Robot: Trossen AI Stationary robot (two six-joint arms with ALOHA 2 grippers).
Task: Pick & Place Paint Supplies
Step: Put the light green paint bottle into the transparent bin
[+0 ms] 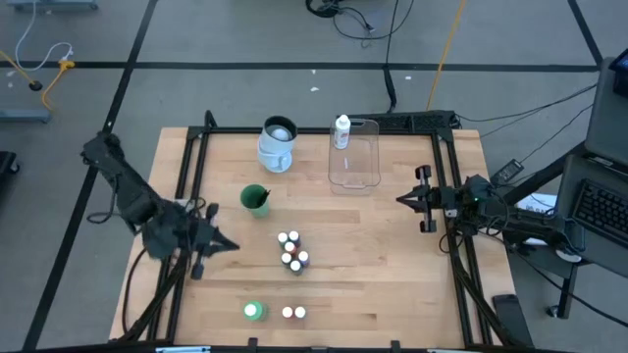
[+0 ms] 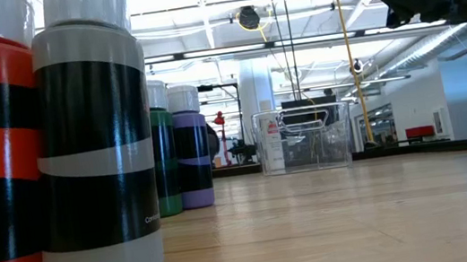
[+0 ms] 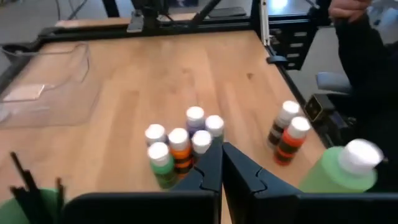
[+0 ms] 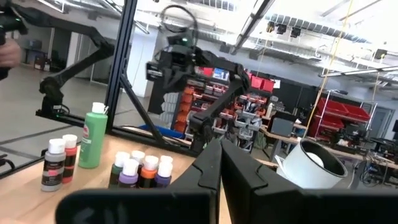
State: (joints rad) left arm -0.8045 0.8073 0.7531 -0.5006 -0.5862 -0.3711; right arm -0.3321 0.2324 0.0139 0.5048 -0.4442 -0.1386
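Observation:
Several tiny white-capped paint bottles (image 1: pixel 292 250) stand clustered mid-table, also seen in the left wrist view (image 3: pixel 180 146). Near the front edge stand a taller green bottle (image 1: pixel 254 311) and two small bottles (image 1: pixel 293 313). A white bottle (image 1: pixel 341 130) stands in the clear tray (image 1: pixel 368 167) at the back. Dark brushes stick up from a green cup (image 1: pixel 255 199). My left gripper (image 1: pixel 224 243) hovers shut, left of the cluster, pointing at it (image 3: pixel 221 168). My right gripper (image 1: pixel 402 199) waits shut at the table's right, above the wood (image 4: pixel 219 163).
A white cup (image 1: pixel 278 145) stands at the back, left of the tray. Black frame rails (image 1: pixel 191 167) run along the table's left, right and far sides. In the low view the two front bottles (image 2: pixel 92 159) fill the left. Bare wood lies between the cluster and the right gripper.

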